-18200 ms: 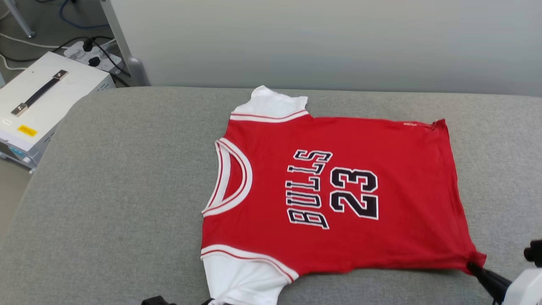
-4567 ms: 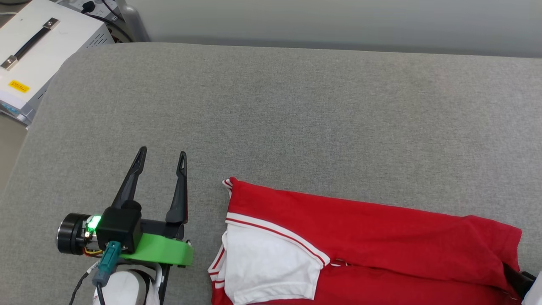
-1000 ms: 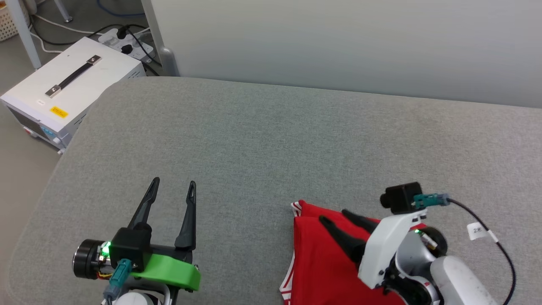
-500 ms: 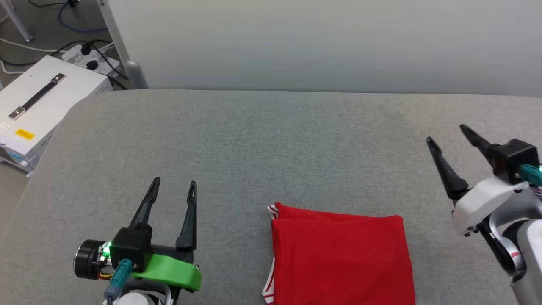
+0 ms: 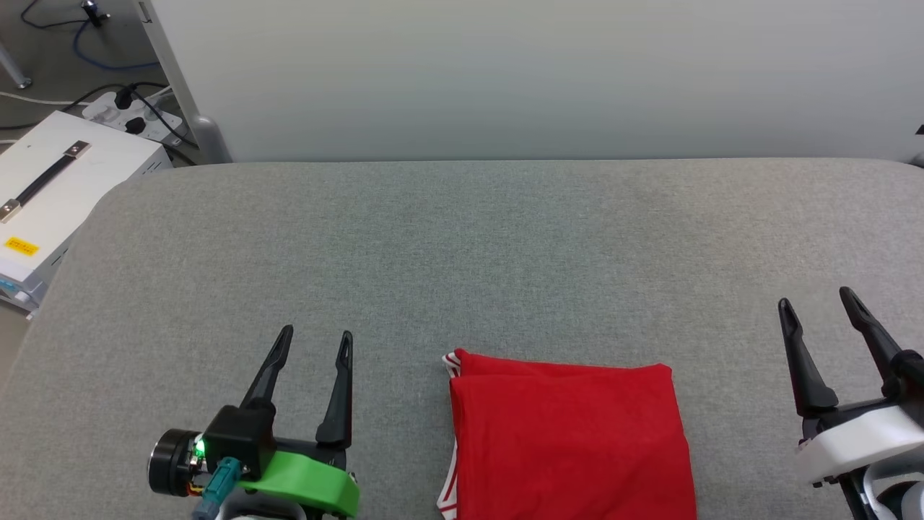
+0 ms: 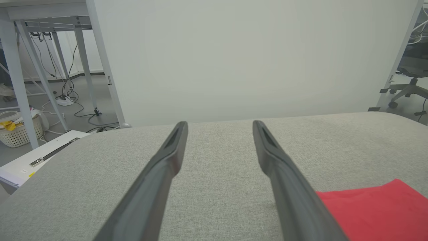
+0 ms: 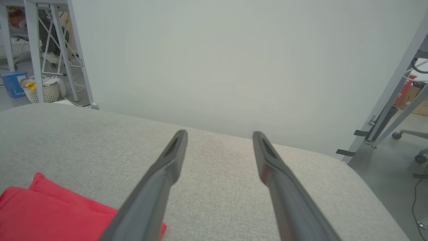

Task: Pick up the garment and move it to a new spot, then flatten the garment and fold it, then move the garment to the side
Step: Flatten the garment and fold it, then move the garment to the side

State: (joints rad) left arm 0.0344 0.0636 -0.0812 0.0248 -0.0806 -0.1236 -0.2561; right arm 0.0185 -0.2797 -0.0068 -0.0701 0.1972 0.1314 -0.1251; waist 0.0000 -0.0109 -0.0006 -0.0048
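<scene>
The garment (image 5: 567,440) lies folded into a red rectangle at the near middle of the grey cushioned surface, with white-striped trim along its left edge. Its lettering is hidden by the fold. My left gripper (image 5: 316,334) hovers open to the garment's left, with nothing between its fingers. My right gripper (image 5: 814,302) stands open to the garment's right, also apart from it. A red corner of the garment (image 6: 374,211) lies right of the left gripper (image 6: 219,124) in the left wrist view. The garment (image 7: 50,214) sits lower left of the right gripper (image 7: 219,134) in the right wrist view.
A white equipment box (image 5: 50,180) with a black handle stands on the floor off the surface's far left corner, beside a power strip (image 5: 126,112) and cables. A pale wall panel (image 5: 505,72) runs along the far edge. Table legs (image 6: 20,83) and a basket (image 6: 15,132) stand beyond.
My right gripper has lifted off the folded garment and swung out to its right, open. The head camera has shifted. The left gripper has risen and opened.
</scene>
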